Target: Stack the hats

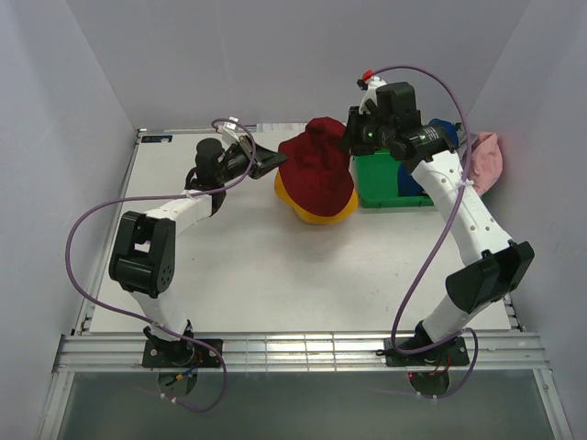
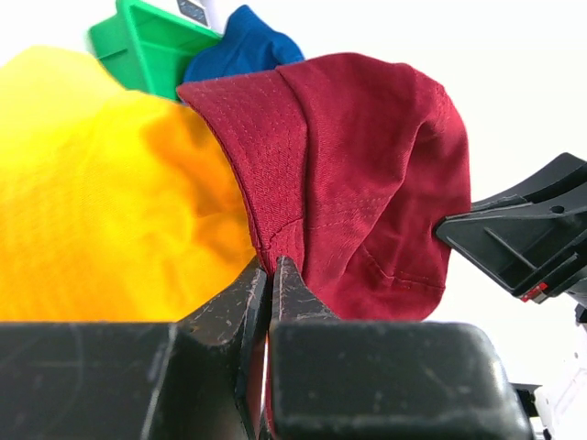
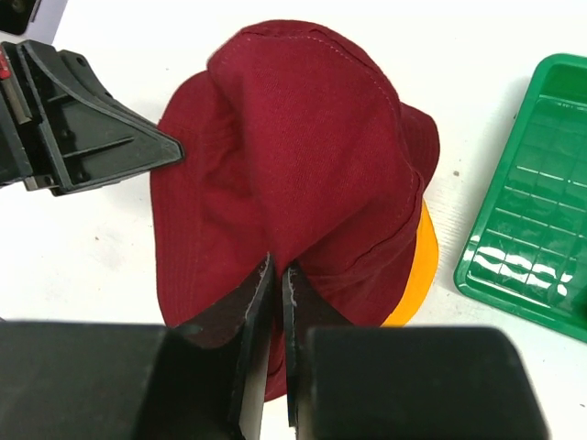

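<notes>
The dark red hat (image 1: 316, 163) hangs draped over the yellow hat (image 1: 317, 215), which is held up with it above the table at the back middle. My left gripper (image 1: 275, 163) is shut on the red hat's brim at its left edge (image 2: 271, 266); the yellow hat (image 2: 101, 202) bulges just behind it. My right gripper (image 1: 353, 137) pinches a fold of the dark red hat's crown (image 3: 293, 137) from above, its jaws (image 3: 280, 266) nearly together with fabric between them. Yellow brim (image 3: 413, 284) peeks out beneath. A blue hat (image 1: 447, 128) sits in the bin, and a pink hat (image 1: 486, 160) lies at the far right.
A green plastic bin (image 1: 385, 179) stands right of the hats, close under my right arm, and also shows in the wrist views (image 2: 138, 46) (image 3: 532, 202). White walls close in the table on the left, back and right.
</notes>
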`<action>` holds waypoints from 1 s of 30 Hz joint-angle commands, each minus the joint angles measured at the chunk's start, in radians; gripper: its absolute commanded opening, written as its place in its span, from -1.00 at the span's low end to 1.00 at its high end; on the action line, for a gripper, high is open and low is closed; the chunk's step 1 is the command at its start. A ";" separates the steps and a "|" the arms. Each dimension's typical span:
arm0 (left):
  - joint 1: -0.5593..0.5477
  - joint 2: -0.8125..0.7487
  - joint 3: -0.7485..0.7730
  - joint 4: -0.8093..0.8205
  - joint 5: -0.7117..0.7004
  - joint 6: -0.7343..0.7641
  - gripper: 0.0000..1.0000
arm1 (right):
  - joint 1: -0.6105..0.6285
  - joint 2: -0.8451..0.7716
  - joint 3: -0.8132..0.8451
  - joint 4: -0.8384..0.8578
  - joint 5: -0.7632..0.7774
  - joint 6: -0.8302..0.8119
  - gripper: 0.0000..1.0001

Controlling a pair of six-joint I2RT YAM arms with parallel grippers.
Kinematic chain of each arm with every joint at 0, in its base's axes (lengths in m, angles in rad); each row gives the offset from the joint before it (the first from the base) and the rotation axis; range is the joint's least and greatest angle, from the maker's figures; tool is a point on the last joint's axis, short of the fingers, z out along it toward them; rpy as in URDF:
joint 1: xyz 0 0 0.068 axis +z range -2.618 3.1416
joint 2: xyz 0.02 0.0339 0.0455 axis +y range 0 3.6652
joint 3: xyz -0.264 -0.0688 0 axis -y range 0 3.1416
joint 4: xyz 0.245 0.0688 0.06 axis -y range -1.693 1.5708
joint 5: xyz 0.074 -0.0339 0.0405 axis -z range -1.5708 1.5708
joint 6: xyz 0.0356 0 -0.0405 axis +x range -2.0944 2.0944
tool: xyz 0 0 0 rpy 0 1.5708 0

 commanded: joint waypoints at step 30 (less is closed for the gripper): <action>0.071 0.068 -0.132 0.162 0.056 -0.001 -1.00 | 0.026 -0.048 -0.125 0.157 -0.019 0.005 -0.19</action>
